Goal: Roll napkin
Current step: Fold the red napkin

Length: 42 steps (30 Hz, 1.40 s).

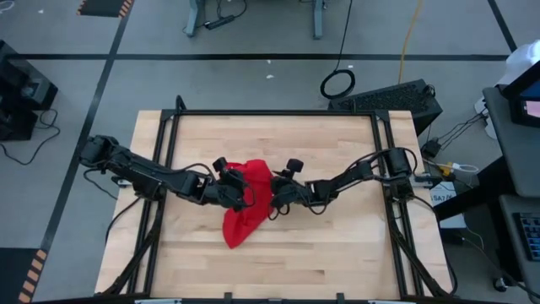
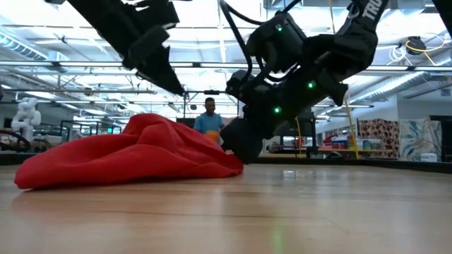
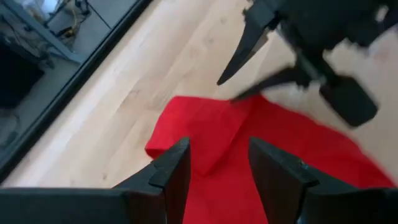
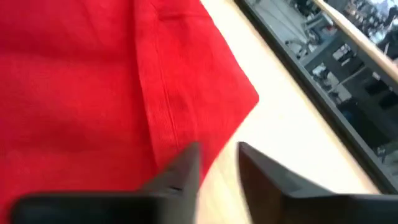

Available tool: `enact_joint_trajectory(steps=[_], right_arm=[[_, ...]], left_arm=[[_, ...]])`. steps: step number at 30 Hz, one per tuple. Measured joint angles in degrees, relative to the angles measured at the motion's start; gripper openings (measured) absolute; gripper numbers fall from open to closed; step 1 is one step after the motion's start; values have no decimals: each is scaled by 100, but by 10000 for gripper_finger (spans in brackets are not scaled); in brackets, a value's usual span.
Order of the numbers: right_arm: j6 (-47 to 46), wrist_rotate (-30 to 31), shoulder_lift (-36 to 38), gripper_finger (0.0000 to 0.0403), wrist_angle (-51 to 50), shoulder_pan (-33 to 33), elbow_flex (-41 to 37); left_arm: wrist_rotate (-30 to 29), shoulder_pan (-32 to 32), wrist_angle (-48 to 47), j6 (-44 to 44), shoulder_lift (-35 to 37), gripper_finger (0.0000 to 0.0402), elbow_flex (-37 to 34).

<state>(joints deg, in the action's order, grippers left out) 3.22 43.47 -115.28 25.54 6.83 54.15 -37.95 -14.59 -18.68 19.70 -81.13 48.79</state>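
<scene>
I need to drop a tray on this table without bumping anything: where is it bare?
Bare wood lies along the far edge of the table and along the near edge, below the napkin. The corners beside each arm's base are free too. The centre is crowded: the left claw and right claw flank the napkin there.

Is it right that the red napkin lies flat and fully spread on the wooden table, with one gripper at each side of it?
Not quite. The napkin is not flat and spread: the low view shows it bunched into a humped heap. The rest stands: it lies on the wooden table, with the left gripper and the right gripper at either side, as the high view shows.
</scene>
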Motion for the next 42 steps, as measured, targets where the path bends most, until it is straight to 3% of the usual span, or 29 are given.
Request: enact_joint_trajectory(steps=[3, 19, 29, 42], right_arm=[[272, -14, 0, 13, 80, -50, 0], [1279, -62, 446, 0, -50, -280, 0], [1590, -1035, 631, 0, -232, -732, 0], [1348, -2356, 634, 0, -444, -1273, 0]], left_arm=[[-42, 0, 62, -376, -34, 167, -4], [-195, 293, 62, -840, -45, 167, -4], [-194, 446, 29, -405, -422, 171, -4], [-127, 444, 14, -741, -811, 257, -4]])
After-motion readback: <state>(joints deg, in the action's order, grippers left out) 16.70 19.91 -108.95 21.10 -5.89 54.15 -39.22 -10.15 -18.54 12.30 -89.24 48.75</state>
